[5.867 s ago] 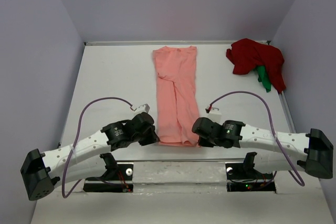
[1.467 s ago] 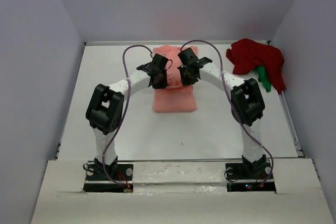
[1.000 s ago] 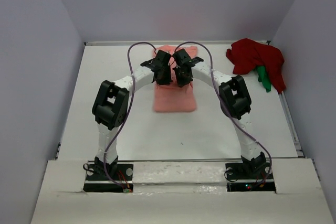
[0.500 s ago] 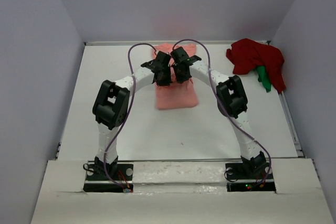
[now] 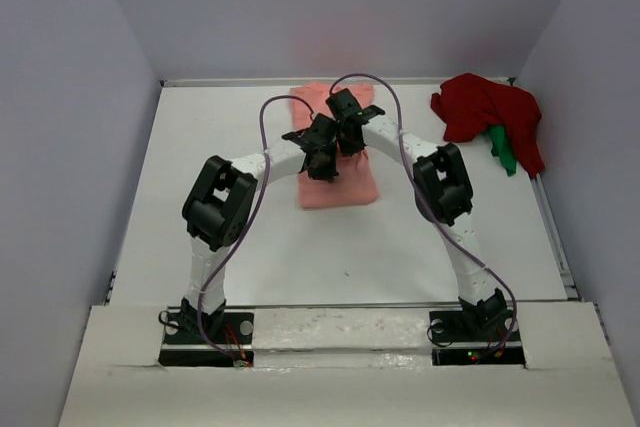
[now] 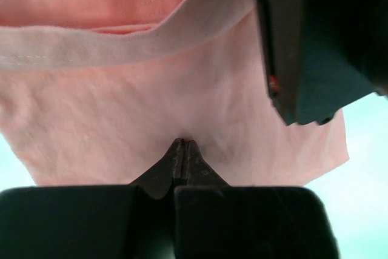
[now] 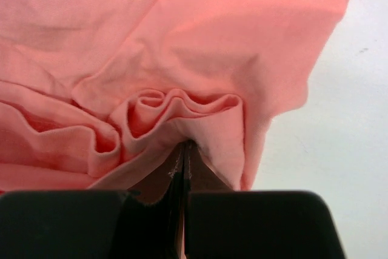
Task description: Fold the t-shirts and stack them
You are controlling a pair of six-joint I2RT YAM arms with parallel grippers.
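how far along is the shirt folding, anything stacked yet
Partly done: the salmon-pink shirt is only partly folded at the far middle of the table.
In hand: the left gripper and right gripper are both shut on its cloth, which bunches at the right one's tips.
Left: the dark red shirt and green shirt lie crumpled together in the far right corner, unfolded. Nothing is stacked yet.

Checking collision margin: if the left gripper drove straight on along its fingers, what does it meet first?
The salmon-pink t-shirt: the left gripper is shut with its tips on that cloth, so it would likely just press deeper. The right gripper sits beside that line, not in it.
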